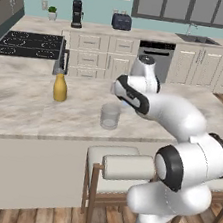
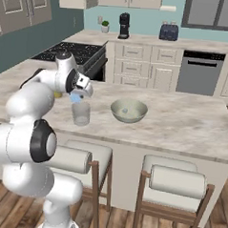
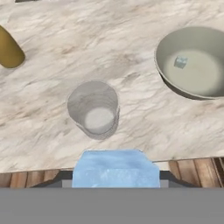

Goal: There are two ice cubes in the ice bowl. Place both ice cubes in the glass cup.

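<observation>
One ice cube in the pincer, one in the ice bowl.

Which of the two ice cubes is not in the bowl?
The ice cube held in the end effector, above the cup. The other ice cube lies in the bowl.

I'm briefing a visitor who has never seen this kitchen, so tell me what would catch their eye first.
First the white arm, bent over the marble counter with its hand closed on a pale-blue ice cube just above the clear glass cup. Next, the wide beige ice bowl to the cup's right in the right base view, with the other ice cube lying inside it. A yellow bottle stands on the cup's far side from the bowl.
</observation>
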### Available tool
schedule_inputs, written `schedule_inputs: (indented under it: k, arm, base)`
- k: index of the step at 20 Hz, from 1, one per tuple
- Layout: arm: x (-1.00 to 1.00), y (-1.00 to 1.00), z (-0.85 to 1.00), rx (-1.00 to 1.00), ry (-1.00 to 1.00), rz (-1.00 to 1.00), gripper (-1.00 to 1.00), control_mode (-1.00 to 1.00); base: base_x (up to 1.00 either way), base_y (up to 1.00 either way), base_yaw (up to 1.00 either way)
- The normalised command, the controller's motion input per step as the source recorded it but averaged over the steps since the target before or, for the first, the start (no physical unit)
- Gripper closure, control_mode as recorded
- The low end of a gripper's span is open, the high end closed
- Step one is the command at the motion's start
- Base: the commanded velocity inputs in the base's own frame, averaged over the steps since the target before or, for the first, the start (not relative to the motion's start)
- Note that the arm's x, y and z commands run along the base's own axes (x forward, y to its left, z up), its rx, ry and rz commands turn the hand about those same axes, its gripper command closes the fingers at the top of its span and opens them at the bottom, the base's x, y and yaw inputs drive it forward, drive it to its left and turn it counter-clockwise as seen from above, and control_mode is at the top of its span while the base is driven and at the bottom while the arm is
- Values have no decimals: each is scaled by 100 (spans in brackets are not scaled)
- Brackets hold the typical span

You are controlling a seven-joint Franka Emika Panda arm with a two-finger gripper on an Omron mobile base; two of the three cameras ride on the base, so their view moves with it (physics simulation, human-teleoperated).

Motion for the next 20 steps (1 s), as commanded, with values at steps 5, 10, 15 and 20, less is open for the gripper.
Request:
schedule_inputs:
  k: [5, 10, 15, 20]
  arm:
    - [28, 33, -18, -1, 8, 0, 100, -100]
    - [20, 7, -36, 2, 3, 0, 100, -100]
    - [36, 0, -19, 5, 0, 0, 100, -100]
    - [46, 0, -12, 6, 0, -2, 100, -100]
  base:
    - [0, 0, 0]
    - [0, 0, 0]
    - [0, 0, 0]
    - [0, 0, 0]
